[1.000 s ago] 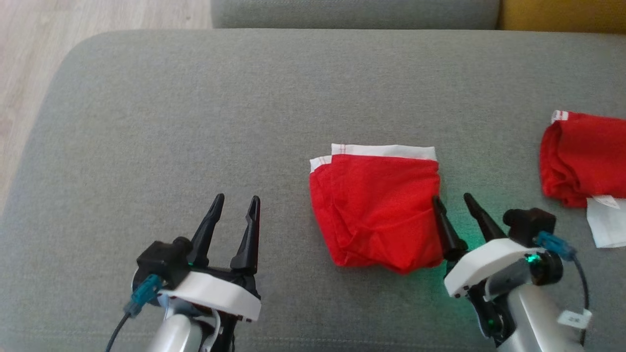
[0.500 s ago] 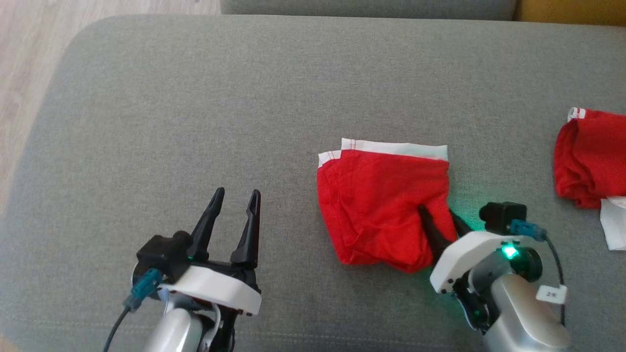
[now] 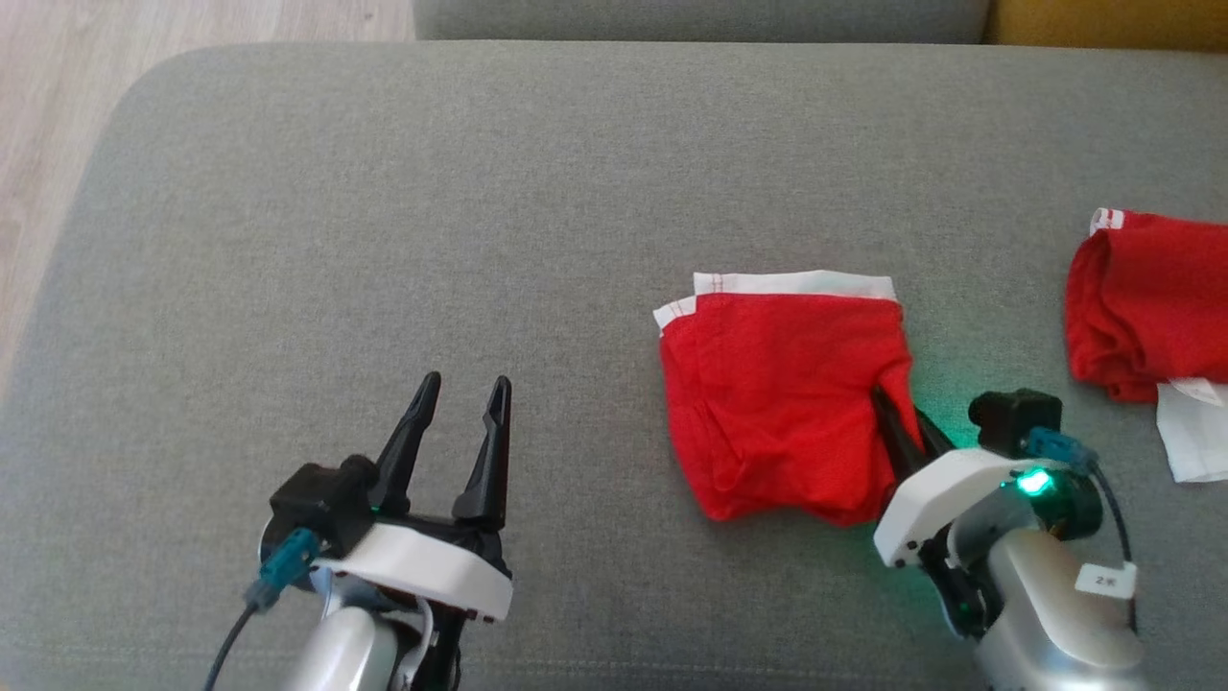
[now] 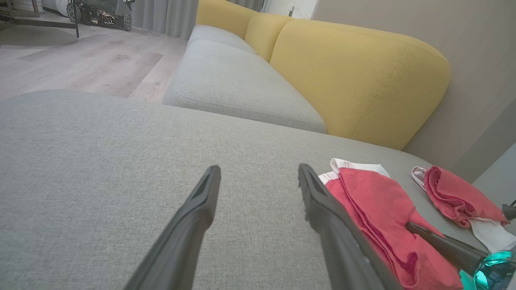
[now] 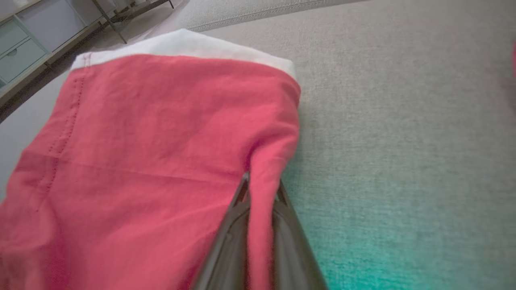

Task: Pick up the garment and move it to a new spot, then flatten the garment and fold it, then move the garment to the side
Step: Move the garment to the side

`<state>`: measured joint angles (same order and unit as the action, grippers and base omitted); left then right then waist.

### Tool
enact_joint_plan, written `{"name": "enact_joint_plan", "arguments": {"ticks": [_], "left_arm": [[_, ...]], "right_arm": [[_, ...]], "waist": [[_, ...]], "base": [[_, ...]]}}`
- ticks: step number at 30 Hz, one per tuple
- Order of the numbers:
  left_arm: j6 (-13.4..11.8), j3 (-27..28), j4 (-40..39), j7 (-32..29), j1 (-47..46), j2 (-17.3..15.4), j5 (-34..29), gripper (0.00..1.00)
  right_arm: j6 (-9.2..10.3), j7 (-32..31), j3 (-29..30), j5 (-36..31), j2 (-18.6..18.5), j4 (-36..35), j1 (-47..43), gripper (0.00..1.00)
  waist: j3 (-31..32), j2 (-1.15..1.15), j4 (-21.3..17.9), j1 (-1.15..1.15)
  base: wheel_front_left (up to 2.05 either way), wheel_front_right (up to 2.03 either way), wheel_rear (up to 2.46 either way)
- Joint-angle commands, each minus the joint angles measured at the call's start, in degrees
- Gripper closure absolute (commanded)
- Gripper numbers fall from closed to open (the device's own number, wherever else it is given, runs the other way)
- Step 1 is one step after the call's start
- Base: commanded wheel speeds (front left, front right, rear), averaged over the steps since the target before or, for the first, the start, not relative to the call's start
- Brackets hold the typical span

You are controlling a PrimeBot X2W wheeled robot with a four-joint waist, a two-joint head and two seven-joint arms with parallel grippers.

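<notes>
The garment (image 3: 777,393) is a folded red cloth with a white band along its far edge, lying on the grey cushion (image 3: 480,211) right of centre. My right gripper (image 3: 900,417) is shut on the garment's right edge, a ridge of red fabric pinched between its fingers (image 5: 238,225). In the right wrist view the garment (image 5: 141,161) spreads to the left of the pinch. My left gripper (image 3: 460,408) stands open at the lower left over bare cushion, apart from the cloth. The left wrist view has the garment (image 4: 375,209) to the right of its open fingers (image 4: 322,209).
A second red and white cloth (image 3: 1146,321) lies bunched at the cushion's right edge. Wood floor (image 3: 58,96) lies beyond the cushion's rounded left corner. A yellow sofa back (image 4: 354,76) and another grey seat (image 4: 225,80) stand behind.
My right gripper went from open beside the garment to shut on its right edge. The garment has slid a little to the right on the cushion. The left gripper has stayed put.
</notes>
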<state>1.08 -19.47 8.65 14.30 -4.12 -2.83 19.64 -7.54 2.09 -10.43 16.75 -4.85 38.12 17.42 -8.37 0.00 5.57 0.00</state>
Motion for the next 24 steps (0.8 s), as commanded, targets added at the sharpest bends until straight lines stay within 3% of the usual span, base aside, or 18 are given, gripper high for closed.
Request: {"name": "enact_joint_plan", "arguments": {"ticks": [1, 12, 24], "left_arm": [[0.12, 1.71, -1.75, 0.70, -2.44, -0.05, -0.37, 0.00], [-0.08, 1.94, -1.89, 0.70, -1.98, -0.05, -0.29, 0.00], [1.31, 2.67, -2.21, 0.70, -3.46, -0.05, -2.23, 0.00]], "right_arm": [[0.05, 1.03, -0.83, -0.92, -0.77, -1.45, 2.97, 1.00], [0.05, 0.06, 1.08, -6.03, -9.66, -5.11, 5.01, 1.00], [0.05, -7.02, 1.68, -6.21, -25.46, -13.97, 9.62, 1.00]], "waist": [[0.14, 0.00, -0.15, 0.00], [0.55, 0.00, -1.43, 0.00], [-4.59, 0.00, -5.53, 0.00]], "base": [[0.00, 0.00, 0.00], [0.00, 0.00, 0.00], [0.00, 0.00, 0.00]]}}
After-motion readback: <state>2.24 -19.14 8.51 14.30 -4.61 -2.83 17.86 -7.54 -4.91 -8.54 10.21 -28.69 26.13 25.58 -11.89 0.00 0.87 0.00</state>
